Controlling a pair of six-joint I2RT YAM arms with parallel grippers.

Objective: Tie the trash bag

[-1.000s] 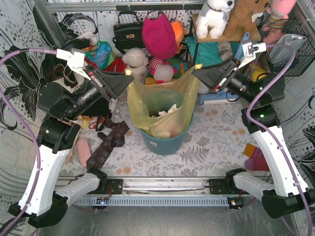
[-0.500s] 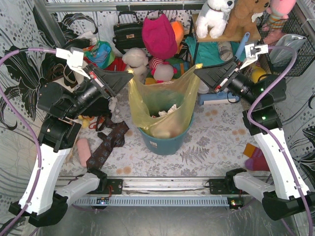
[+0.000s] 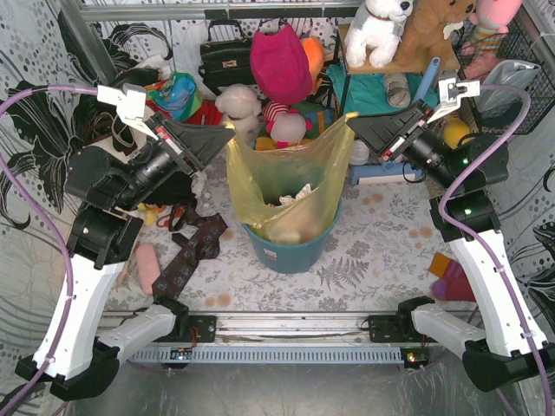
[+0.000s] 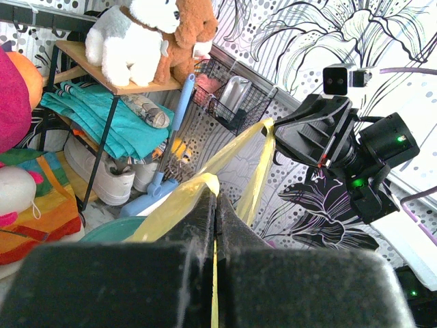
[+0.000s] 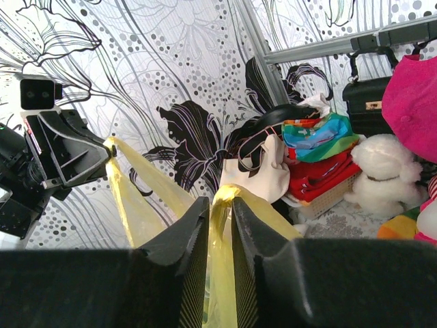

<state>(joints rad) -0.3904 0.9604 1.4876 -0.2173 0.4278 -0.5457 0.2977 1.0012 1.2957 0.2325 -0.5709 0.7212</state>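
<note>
Trash bag sitting in teal bin, mid-table, mouth standing open, crumpled white paper showing inside. Left gripper gripping bag's left rim corner, right gripper gripping right corner. Top view not resolving jaw gap. Left wrist view showing its fingers pressing tight together on thin yellow strip, with other arm holding opposite corner beyond. Right wrist view showing its fingers nearly closed, yellow plastic bunching between. Plush toys sitting on far shelf.
</note>
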